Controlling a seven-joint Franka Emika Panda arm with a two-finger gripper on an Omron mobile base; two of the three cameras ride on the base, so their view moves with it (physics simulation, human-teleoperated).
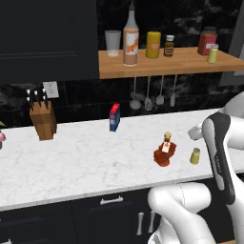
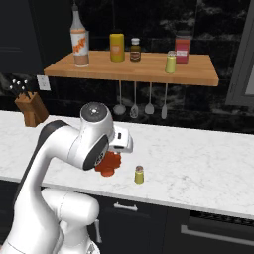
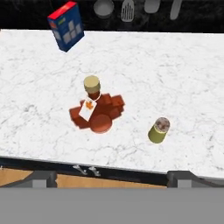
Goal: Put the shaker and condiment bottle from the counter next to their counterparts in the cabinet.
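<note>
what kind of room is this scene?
A rendered kitchen, by the look of it: a marble-patterned counter above dark drawers, a knife block by the wall, utensils hanging beneath a wooden shelf of bottles and jars.

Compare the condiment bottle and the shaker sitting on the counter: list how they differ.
Colour: the condiment bottle is reddish-brown with a tan cap and a white label; the shaker is yellow-green with a pale grey cap.
Shape: the bottle has a wide ridged base and narrow neck; the shaker is a plain cylinder.
Size: the bottle is clearly wider and taller than the shaker.
Shared: both stand upright on the white marble counter, close together but apart.
</note>
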